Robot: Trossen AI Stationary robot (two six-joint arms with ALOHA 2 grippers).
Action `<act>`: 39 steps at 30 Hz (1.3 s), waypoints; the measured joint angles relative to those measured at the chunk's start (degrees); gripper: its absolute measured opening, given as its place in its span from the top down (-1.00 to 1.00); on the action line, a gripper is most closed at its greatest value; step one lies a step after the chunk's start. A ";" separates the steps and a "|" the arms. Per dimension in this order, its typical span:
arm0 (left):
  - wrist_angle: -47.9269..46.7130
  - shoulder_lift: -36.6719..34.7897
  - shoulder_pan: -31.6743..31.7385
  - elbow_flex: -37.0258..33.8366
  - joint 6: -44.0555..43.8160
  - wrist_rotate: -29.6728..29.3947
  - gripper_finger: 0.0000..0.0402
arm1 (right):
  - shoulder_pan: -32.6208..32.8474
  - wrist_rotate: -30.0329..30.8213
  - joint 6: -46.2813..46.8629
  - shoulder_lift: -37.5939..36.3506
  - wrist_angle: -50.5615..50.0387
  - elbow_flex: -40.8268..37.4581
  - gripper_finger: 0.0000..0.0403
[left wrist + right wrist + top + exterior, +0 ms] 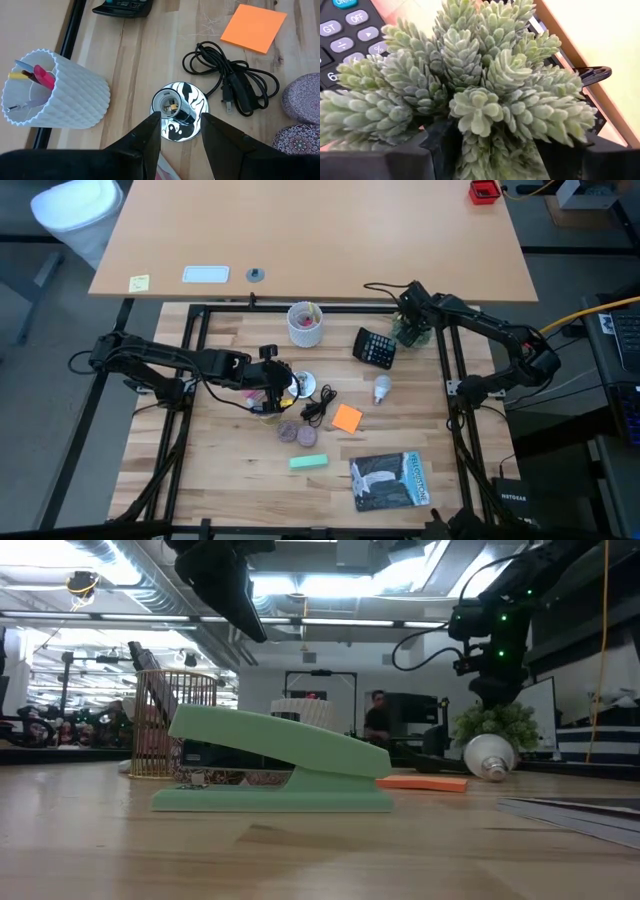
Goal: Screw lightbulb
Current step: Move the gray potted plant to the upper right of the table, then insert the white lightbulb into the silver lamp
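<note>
The small white lightbulb [381, 389] lies on its side on the wooden table, right of centre; it also shows in the low view [490, 757]. The round silvery socket disc [179, 111] with its black cord [235, 82] lies flat near the middle [303, 385]. My left gripper [180, 117] is open well above the disc. My right gripper [500, 145] is open at the far right of the table [412, 308], right over a small green succulent plant [470, 85], whose leaves reach between its fingers. My left gripper's fingers [150, 132] hang well above the socket hole, and they do not touch the disc. My right gripper's fingers [437, 145] stand around the plant's leaves [475, 112] from above, and I cannot tell whether they touch them.
A white cup of pens [305, 325], a black calculator [375, 347], an orange sticky pad [347, 418], two round patterned discs [297, 433], a green stapler [309, 463] and a book [390, 480] lie around. A wire holder [165, 725] stands under the left arm.
</note>
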 joint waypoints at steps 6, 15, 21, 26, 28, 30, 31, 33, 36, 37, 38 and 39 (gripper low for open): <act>0.33 0.00 -0.02 0.00 -2.25 0.02 0.36 | -0.02 2.50 -0.01 0.11 -2.08 2.10 -0.14; 7.08 0.00 0.00 0.02 -5.94 0.07 0.36 | -0.02 1.07 0.01 0.07 -4.84 11.34 -0.13; 15.68 0.83 0.00 0.02 -6.93 0.32 0.36 | -0.02 0.78 0.00 0.07 -7.02 14.93 -0.13; 28.97 6.33 0.00 0.02 -9.16 4.24 0.36 | 0.00 -6.71 2.11 0.06 -7.73 15.76 -0.13; 33.36 9.27 -0.02 0.02 -10.72 4.70 0.36 | 0.00 -9.46 3.33 0.04 -7.99 15.76 -0.13; 36.72 12.31 0.10 0.02 -16.43 4.85 0.36 | 0.04 -11.24 4.51 0.04 -8.64 15.76 -0.13; 37.69 13.76 0.32 0.02 -20.09 5.10 0.36 | 0.04 -12.31 5.22 0.04 -9.24 15.76 -0.13; 39.23 16.59 0.95 0.04 -26.93 7.33 0.36 | 0.04 -14.44 6.66 0.00 -10.65 15.76 -0.13; 40.85 20.75 1.92 0.82 -34.63 12.35 0.36 | 0.04 -18.23 8.56 0.00 -14.02 15.76 -0.13; 42.01 21.96 2.19 1.25 -36.14 13.97 0.36 | 0.04 -19.58 9.15 0.00 -15.45 15.76 -0.13; 43.30 23.18 2.44 1.81 -37.14 15.44 0.36 | 0.04 -20.96 9.53 0.00 -17.07 15.76 -0.13; 44.49 24.31 2.72 2.56 -37.34 16.66 0.36 | 0.04 -22.31 9.68 0.00 -18.50 15.76 -0.13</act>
